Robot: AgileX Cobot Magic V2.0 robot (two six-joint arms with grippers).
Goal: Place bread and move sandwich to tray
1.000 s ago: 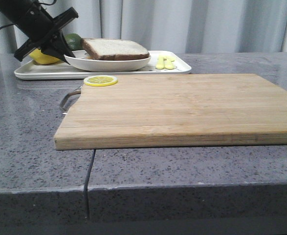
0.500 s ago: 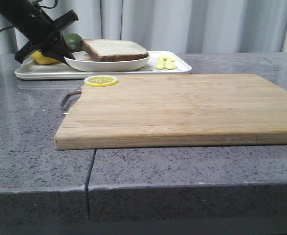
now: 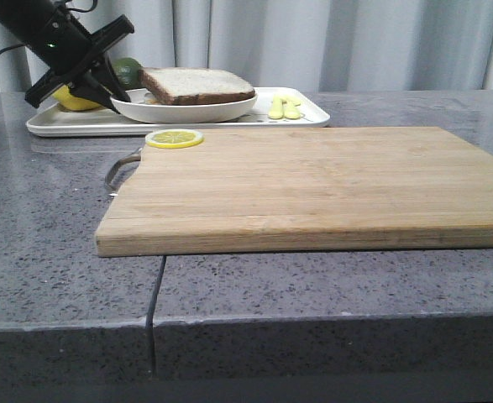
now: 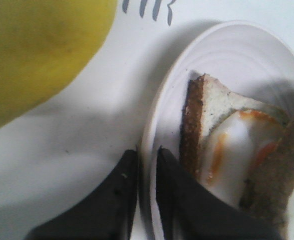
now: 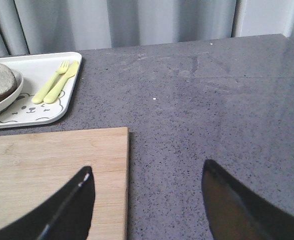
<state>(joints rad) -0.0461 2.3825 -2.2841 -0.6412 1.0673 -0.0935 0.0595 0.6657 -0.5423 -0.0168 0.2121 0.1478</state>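
Observation:
The sandwich (image 3: 197, 86), two brown-crusted slices with fried egg between, lies on the round white plate (image 3: 183, 109). The plate stands on the white tray (image 3: 306, 118) at the back left. My left gripper (image 3: 114, 98) is opening at the plate's left rim. In the left wrist view its fingers (image 4: 147, 152) are letting go of the rim of the plate (image 4: 237, 50), with the sandwich (image 4: 219, 125) just beside them. My right gripper (image 5: 147, 172) is open and empty over the cutting board's right edge. No separate loose bread slice shows.
A wooden cutting board (image 3: 313, 185) fills the table's middle, with a lemon slice (image 3: 174, 138) on its far left corner. On the tray lie a yellow lemon (image 4: 36, 50), a green fruit (image 3: 127, 69) and a yellow fork and knife (image 5: 56, 82).

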